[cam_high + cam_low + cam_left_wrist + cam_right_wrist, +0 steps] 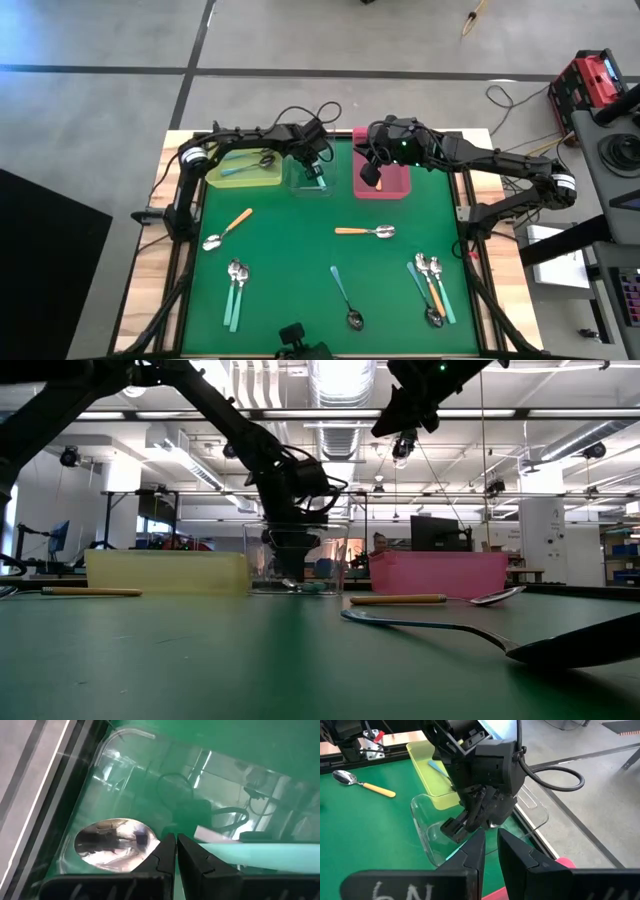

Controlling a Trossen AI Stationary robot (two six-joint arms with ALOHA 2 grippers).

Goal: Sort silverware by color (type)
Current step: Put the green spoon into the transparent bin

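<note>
1. Worktop point(300, 260): green mat; three bins along the far edge, left to right: yellow bin point(243, 170), clear bin point(310, 176), pink bin point(382, 178).
2. Yellow bin: holds two teal-handled spoons point(250, 165).
3. Loose silverware, left to right: orange-handled spoon point(227, 229) at mid-left; pair of teal spoons point(235, 291) near the front left, side by side; single teal spoon with dark bowl point(346, 299) at front centre; orange-handled spoon point(366, 232) lying crosswise at centre right; cluster of teal and orange spoons point(430, 288) at front right, lying close together.
4. Left pincer point(176, 851): down inside the clear bin; fingers together; a teal spoon point(120, 842) by the tips, shiny bowl to one side, teal handle running off to the other; cannot tell whether the tips touch it.
5. Right pincer point(370, 176): raised above the pink bin, clear of the worktop in the low view; fingers nearly together with a narrow gap, nothing visible between them; its wrist camera looks across at the left arm's wrist over the clear bin.
</note>
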